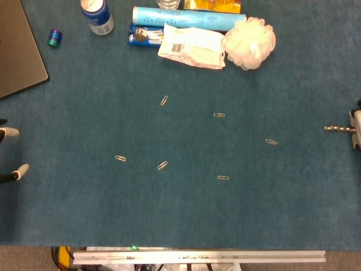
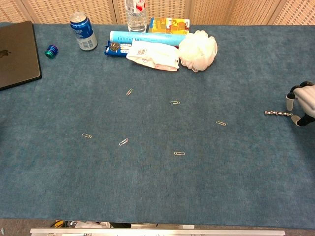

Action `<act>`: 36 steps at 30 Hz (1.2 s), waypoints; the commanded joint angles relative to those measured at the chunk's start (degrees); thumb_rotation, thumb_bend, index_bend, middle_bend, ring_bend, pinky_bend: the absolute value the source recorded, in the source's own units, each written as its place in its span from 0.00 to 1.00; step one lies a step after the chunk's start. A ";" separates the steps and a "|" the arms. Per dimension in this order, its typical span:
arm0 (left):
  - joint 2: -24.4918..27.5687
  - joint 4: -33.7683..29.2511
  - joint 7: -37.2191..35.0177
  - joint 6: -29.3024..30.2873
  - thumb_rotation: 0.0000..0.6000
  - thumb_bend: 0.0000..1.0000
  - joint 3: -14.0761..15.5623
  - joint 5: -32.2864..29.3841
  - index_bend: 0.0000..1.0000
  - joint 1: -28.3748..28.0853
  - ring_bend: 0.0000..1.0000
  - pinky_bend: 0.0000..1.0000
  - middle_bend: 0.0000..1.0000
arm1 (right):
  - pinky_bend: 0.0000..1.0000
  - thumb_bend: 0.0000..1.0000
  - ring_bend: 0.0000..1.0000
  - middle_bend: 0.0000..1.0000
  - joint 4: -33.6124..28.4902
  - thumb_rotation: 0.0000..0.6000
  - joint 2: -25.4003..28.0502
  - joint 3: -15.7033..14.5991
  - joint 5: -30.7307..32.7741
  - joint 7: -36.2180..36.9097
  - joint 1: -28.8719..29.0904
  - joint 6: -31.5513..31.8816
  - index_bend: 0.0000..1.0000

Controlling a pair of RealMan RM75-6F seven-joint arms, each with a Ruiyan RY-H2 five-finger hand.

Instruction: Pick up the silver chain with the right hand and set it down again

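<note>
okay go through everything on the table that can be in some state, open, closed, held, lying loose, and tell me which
silver chain: stretched straight on the cloth, far end at the right hand, grip unclear.
Left hand: at the frame edge, fingertips apart, holding nothing.
Laptop: lid closed.
Soda can: upright.
Clear bottle: upright, top out of frame.
Paper clips: lying loose, apart.
White bath sponge: resting against the white packet.

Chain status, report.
Right robot hand at the chain's end, grip unclear. Left robot hand idle at the edge. Nearest paperclip well clear.
</note>
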 commanded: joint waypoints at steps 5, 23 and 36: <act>-0.07 0.30 -0.31 0.04 1.00 0.11 -0.01 -0.01 0.32 0.10 0.22 0.48 0.20 | 0.25 0.25 0.10 0.23 -0.04 1.00 -0.21 0.44 0.18 -0.18 -0.08 0.46 0.47; -0.09 0.36 -0.53 -0.07 1.00 0.11 -0.01 -0.01 0.32 0.16 0.22 0.48 0.20 | 0.25 0.25 0.10 0.23 -1.06 1.00 -0.16 1.52 4.13 -2.27 1.03 -0.95 0.47; -0.53 1.33 -1.55 -0.10 1.00 0.11 0.09 0.05 0.32 0.37 0.22 0.48 0.20 | 0.25 0.25 0.10 0.23 -0.35 1.00 -1.40 1.19 4.28 -4.34 1.81 0.56 0.47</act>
